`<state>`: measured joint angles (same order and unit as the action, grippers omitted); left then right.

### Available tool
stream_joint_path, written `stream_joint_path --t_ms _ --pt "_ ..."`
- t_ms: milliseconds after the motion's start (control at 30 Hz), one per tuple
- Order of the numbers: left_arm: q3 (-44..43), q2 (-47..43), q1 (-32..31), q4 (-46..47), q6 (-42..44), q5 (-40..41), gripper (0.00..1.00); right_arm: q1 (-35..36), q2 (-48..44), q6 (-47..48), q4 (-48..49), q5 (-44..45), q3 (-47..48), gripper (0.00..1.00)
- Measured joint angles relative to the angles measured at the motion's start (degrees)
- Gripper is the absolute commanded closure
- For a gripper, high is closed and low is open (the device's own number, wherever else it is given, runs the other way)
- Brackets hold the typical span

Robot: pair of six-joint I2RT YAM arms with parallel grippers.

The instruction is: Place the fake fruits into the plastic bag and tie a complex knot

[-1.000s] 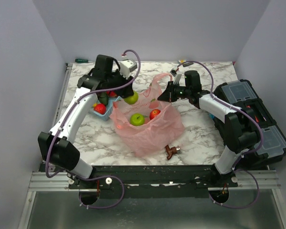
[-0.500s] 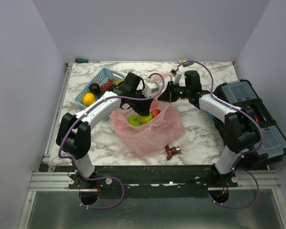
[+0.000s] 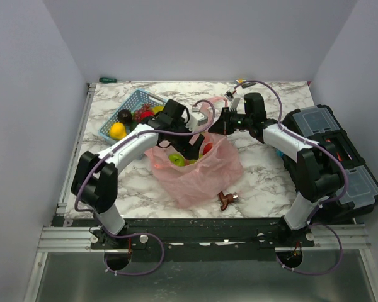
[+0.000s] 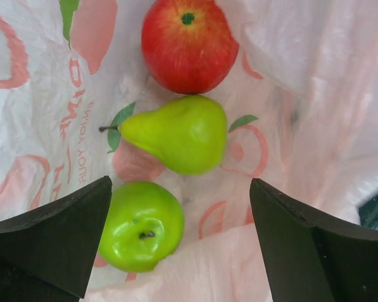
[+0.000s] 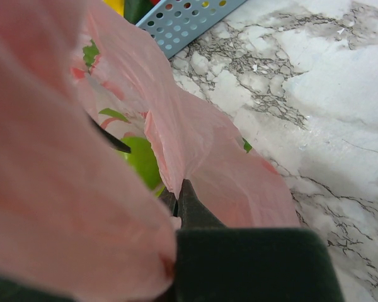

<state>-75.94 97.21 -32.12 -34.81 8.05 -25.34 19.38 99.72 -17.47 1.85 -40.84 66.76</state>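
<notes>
Three fruits (image 4: 176, 133) now in bag (image 4: 315, 94).

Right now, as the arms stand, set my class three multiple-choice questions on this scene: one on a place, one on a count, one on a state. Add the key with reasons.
1. Where is the blue basket relative to the pink bag?
A) behind it, to the left
B) in front of it
C) inside it
2. How many fruits does the left wrist view show in the bag?
A) one
B) three
C) six
3. How is the left tool?
A) shut on the pear
B) shut on the bag
C) open, holding nothing
Key: A, as the top view shows; B, red apple, green pear, green apple; C, its fingers stand apart above the fruits.
</notes>
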Motion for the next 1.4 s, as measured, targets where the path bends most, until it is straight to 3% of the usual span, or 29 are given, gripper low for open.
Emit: stream_joint_path --t_ms 367,600,933,1167,1400 --pt "-4.2 -14.8 1.4 -1.7 -0.8 -0.5 0.07 0.0 0.0 0.0 0.0 0.0 0.0 0.99" --pt "-5.1 -18.9 11.4 -2.6 -0.4 -1.2 0.08 0.0 0.0 0.0 0.0 0.0 -0.1 0.99" --pt "0.2 -16.1 27.1 -4.3 1.9 0.8 0.09 0.0 -0.7 0.1 -0.2 -0.2 -0.1 0.99" --pt "0.5 -6.1 32.2 -4.4 4.2 5.1 0.11 0.0 -0.9 0.5 -0.5 -0.3 -0.1 0.99" --pt "-0.5 1.7 33.2 -5.0 5.6 8.8 0.13 0.0 -0.9 0.6 -0.8 -0.3 -0.1 0.99"
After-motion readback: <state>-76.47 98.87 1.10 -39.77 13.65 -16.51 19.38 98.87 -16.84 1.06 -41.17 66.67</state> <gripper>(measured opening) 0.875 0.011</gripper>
